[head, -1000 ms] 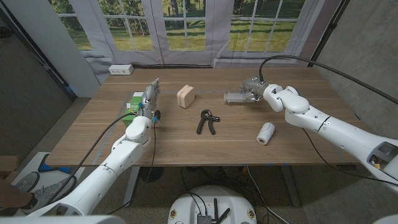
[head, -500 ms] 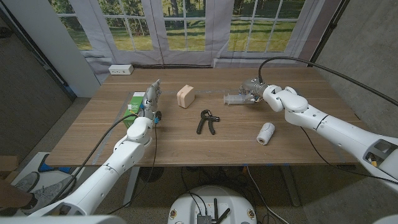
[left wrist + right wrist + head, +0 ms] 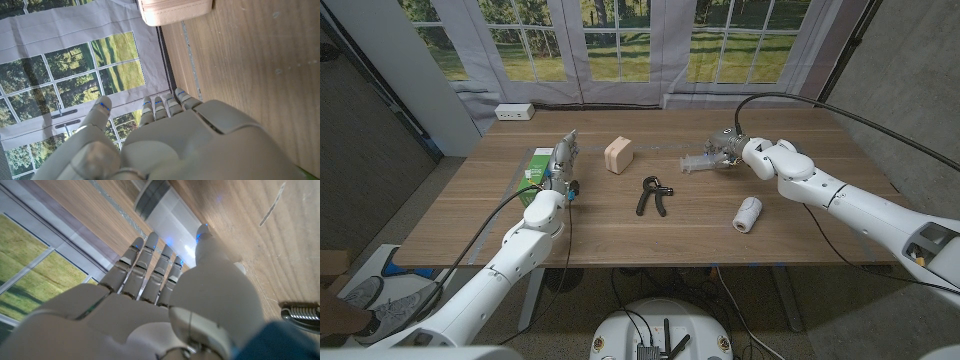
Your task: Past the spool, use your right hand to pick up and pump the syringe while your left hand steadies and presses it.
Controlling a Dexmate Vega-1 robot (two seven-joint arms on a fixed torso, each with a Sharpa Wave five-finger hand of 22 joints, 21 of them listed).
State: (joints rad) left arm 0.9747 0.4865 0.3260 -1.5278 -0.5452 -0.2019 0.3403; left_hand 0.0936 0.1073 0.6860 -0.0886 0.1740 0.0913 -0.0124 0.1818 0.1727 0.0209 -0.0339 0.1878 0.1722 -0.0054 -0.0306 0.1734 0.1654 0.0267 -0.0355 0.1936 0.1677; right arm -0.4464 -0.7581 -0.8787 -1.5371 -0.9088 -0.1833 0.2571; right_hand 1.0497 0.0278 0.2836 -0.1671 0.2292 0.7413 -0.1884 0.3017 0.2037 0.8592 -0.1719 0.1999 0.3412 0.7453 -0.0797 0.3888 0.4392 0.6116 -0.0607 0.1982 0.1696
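Just right of the table's middle, the right hand (image 3: 728, 146) closes around the clear plastic syringe (image 3: 697, 160), though a firm hold isn't certain. It should seat its fingers fully before lifting. The left hand (image 3: 561, 160) waits open, holding nothing.

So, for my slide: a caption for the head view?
Right robot hand at the syringe; left robot hand waits level.

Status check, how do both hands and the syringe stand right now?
Right hand at the syringe, grip unconfirmed. Left hand level, holding nothing, by the green box. Syringe on the table. Spool clear of the path.
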